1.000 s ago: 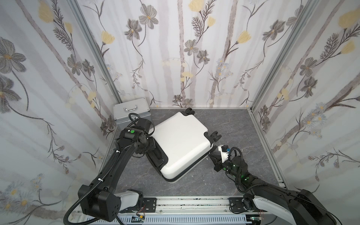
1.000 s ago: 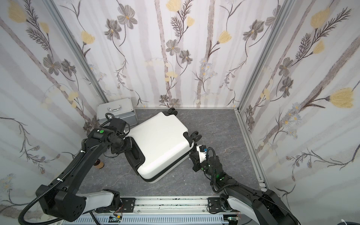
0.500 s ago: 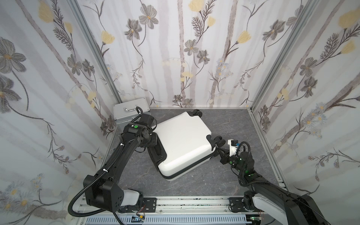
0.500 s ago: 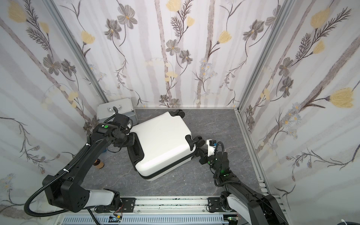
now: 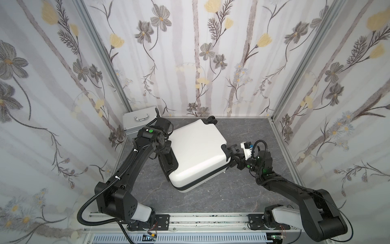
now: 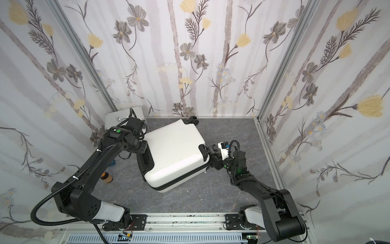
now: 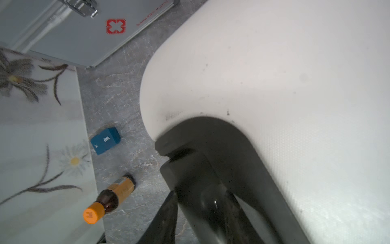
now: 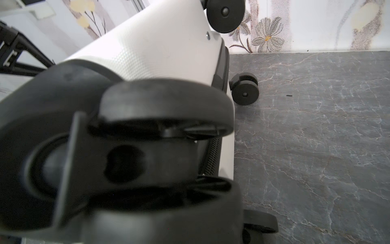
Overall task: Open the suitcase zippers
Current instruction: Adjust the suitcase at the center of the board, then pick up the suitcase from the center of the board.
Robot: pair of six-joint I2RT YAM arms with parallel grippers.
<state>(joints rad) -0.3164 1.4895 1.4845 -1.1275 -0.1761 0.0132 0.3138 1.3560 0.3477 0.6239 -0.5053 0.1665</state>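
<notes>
While suitcase point(image 5: 198, 152) lies flat | right pincer point(image 5: 236, 158) pressed together (beside wheel point(image 5: 226, 148)) | left pincer point(image 5: 166, 150) state unclear

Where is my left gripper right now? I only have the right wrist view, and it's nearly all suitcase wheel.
Observer: In both top views the left gripper sits at the suitcase's black handle recess, the end opposite your wheels.
Operator: Is the case open yet?
Observer: No. The two white halves lie closed together, the zippers showing as a thin dark line along the near edge.
Operator: Any clutter near that arm?
Observer: Yes. A brown bottle with an orange cap and a small blue box sit on the floor beside the suitcase, on its handle side.
</notes>
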